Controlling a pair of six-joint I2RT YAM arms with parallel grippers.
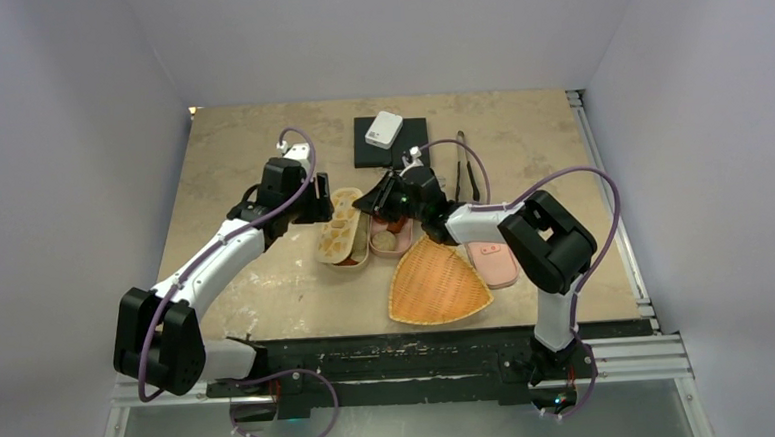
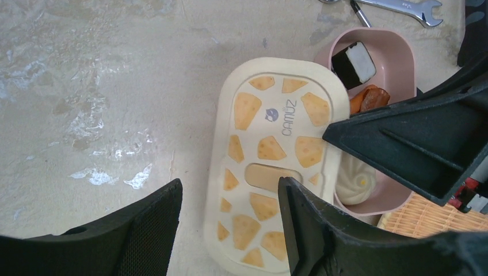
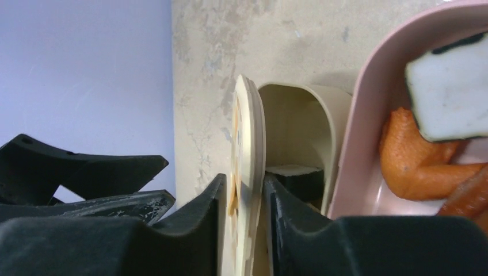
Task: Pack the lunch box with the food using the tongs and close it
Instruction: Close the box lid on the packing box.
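Observation:
A cream lunch box lid (image 2: 276,144) with a cheese pattern lies over its cream box (image 1: 342,231). My left gripper (image 2: 230,190) hovers open to the left of the lid's far end, holding nothing. My right gripper (image 3: 244,184) is narrowly open astride the lid's (image 3: 250,132) right rim. Under that rim, a black-and-white piece (image 3: 293,178) shows inside the cream box. The pink lunch box (image 2: 403,52) beside it holds another black-and-white piece (image 2: 354,63), orange bits (image 2: 368,99) and a white bun (image 2: 355,179). Slim dark tongs (image 1: 459,175) lie untouched on the table behind my right arm.
A wicker basket (image 1: 437,281) sits near the front, with a pink lid (image 1: 493,263) to its right. A black pad carrying a white device (image 1: 389,138) is at the back. A silver wrench (image 2: 403,6) lies just beyond the pink box. A metal rail runs along the table's right edge.

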